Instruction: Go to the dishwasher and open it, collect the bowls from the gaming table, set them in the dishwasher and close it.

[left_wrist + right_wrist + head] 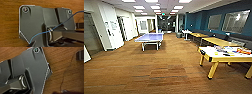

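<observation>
A yellow-legged game table (pixel 212 58) with black corners stands at the right of the head view. Its pale top carries several small colourful items. I cannot tell whether any of them are bowls, and I cannot make out rods or a green field on it. The dishwasher is out of view. In both wrist views the robot's dark plate hangs above brown carpet (pixel 10 18) (pixel 62 62), and a thin blue cable (pixel 60 24) runs across the plate in the left wrist view.
A blue table-tennis table (pixel 150 37) stands mid-room ahead on the left. Wooden tables (pixel 219 41) and dark benches line the blue right wall. A white stand table (pixel 186 32) is farther back, and white doors (pixel 114 27) are on the left. Wide carpet (pixel 159 67) lies ahead.
</observation>
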Controlling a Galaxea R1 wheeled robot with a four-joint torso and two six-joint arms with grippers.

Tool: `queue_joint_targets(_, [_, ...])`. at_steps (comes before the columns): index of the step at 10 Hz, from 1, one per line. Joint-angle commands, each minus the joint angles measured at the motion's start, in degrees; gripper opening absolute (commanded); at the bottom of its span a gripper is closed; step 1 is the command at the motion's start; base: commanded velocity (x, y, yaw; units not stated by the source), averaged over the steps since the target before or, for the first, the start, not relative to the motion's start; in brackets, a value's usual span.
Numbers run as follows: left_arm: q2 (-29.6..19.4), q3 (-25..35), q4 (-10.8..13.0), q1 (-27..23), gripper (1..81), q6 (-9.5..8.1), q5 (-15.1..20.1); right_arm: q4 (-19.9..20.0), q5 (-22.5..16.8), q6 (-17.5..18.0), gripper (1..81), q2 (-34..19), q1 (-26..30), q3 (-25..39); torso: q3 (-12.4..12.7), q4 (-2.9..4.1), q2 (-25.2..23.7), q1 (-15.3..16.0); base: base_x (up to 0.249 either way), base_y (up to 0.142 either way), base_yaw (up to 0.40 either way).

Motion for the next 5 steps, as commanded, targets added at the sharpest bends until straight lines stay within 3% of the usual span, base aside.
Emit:
queue_joint_targets(1, [-0.6, 0.3, 0.1, -2.5, 81.1, 0.18, 2.9, -16.5, -2.5, 13.8, 81.1, -0.7, 3.5, 0.4, 0.0, 0.00, 0.0, 0.0, 0.125, 0.000, 0.000])
queue_joint_targets(5, [-0.6, 0.3, 0.1, -2.5, 81.1, 0.18, 2.9, -18.8, -1.1, 14.6, 81.1, 0.3, 3.1, 3.4, 0.0, 0.00, 0.0, 0.0, 0.143, 0.000, 0.000])
